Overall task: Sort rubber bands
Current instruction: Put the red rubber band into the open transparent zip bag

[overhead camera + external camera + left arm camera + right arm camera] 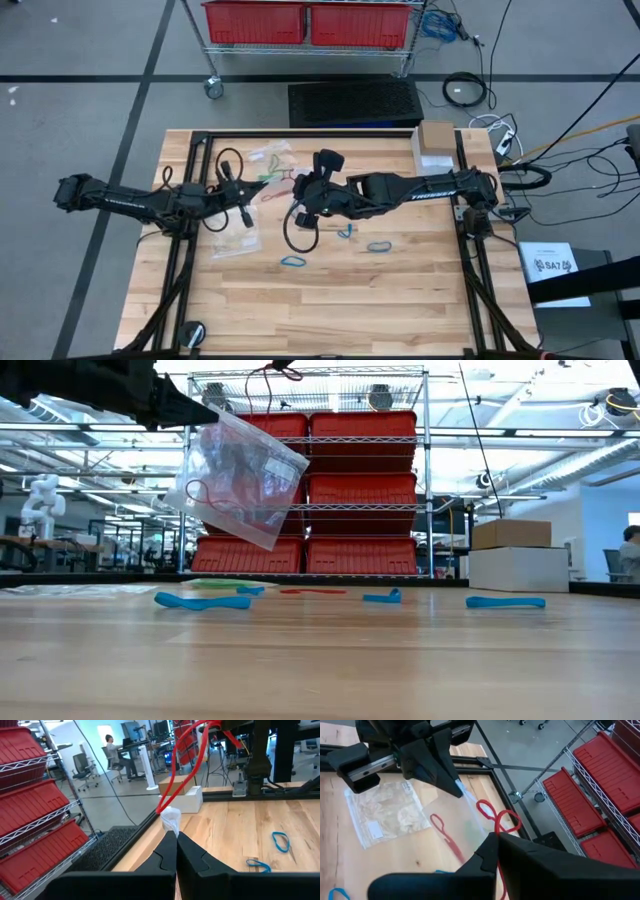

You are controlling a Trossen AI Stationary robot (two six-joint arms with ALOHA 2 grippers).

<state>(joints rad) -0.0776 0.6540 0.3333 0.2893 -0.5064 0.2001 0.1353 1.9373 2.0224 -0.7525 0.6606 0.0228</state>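
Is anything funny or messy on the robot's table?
Yes. A clear plastic bag hangs tilted in the air, pinched by the left gripper, while the right gripper holds a red rubber band that hangs loose. Blue rubber bands lie scattered on the table.

Seen from above: a wooden table (330, 300) with both dark arms reaching toward its middle. Left gripper (247, 213) pinching a clear plastic bag (232, 240) hanging in the air. Right gripper (300, 190) close by, beside red rubber bands (275, 192). Three blue rubber bands (292, 262) scattered nearer the front. A cardboard box (437, 137) at the far right corner. Red bins (308, 20) on a wire shelf beyond.
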